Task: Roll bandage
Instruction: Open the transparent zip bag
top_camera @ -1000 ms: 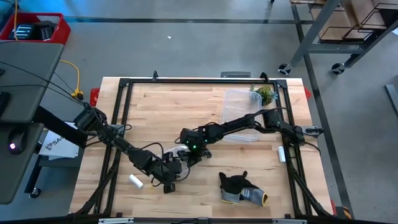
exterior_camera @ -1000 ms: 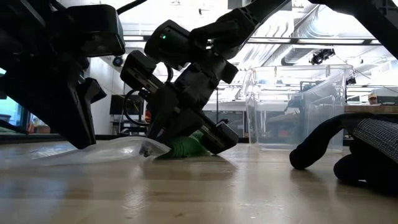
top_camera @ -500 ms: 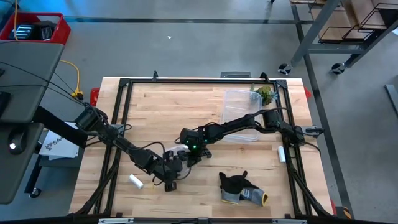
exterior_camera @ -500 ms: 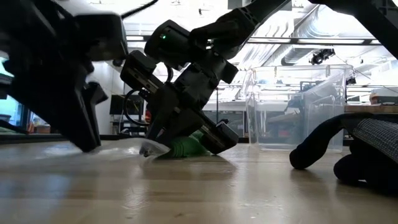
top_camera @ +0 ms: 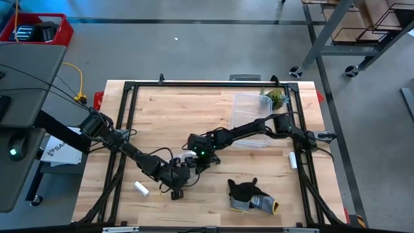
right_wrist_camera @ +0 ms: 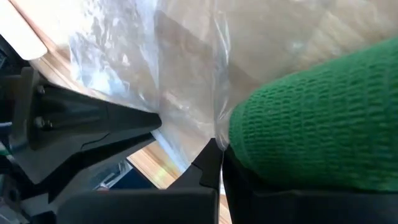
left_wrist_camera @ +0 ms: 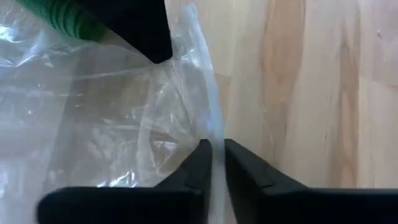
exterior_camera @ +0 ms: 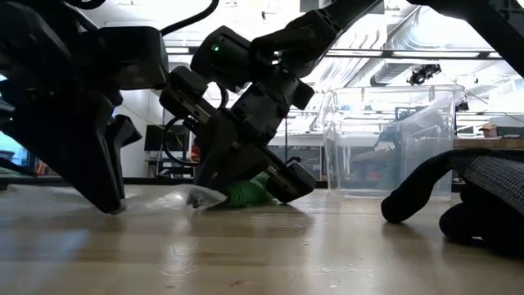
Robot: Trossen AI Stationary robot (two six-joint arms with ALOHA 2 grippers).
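The bandage (exterior_camera: 246, 192) is a compact bright green roll (right_wrist_camera: 311, 112) lying on the wooden table beside a crumpled clear plastic wrapper (left_wrist_camera: 93, 112). My right gripper (top_camera: 195, 157) slants down at the roll, shut on the wrapper right next to it. My left gripper (top_camera: 179, 182) stands nearer the table's front edge, with its fingers (left_wrist_camera: 202, 162) closed on the wrapper's other end. The roll's green edge (left_wrist_camera: 62, 15) shows in the left wrist view behind the right arm's dark finger. My left gripper pinches a thin edge of the clear wrapper (left_wrist_camera: 216, 134) between its two fingertips, slanting down from the table's left. The film lies slack on the table beyond the fingers. My right gripper pinches the wrapper's film (right_wrist_camera: 217, 140) at its fingertips, slanting down from the right. The green roll (right_wrist_camera: 273, 124) lies against one finger. Its underside rests on the table.
A clear plastic tub (top_camera: 252, 116) stands at the back right, with a green leafy thing (top_camera: 275, 98) beside it. A dark grey glove (top_camera: 249, 194) lies near the front edge. Two small white cylinders (top_camera: 141, 188) (top_camera: 292, 160) lie at left and right. A black frame (top_camera: 129, 86) rims the table.
My left gripper has jerked a little over the wrapper's near end, blurring midway, and stands almost where it was. The film beside it, which bulged up a second ago, now lies lower. The right gripper and the green roll have kept still.
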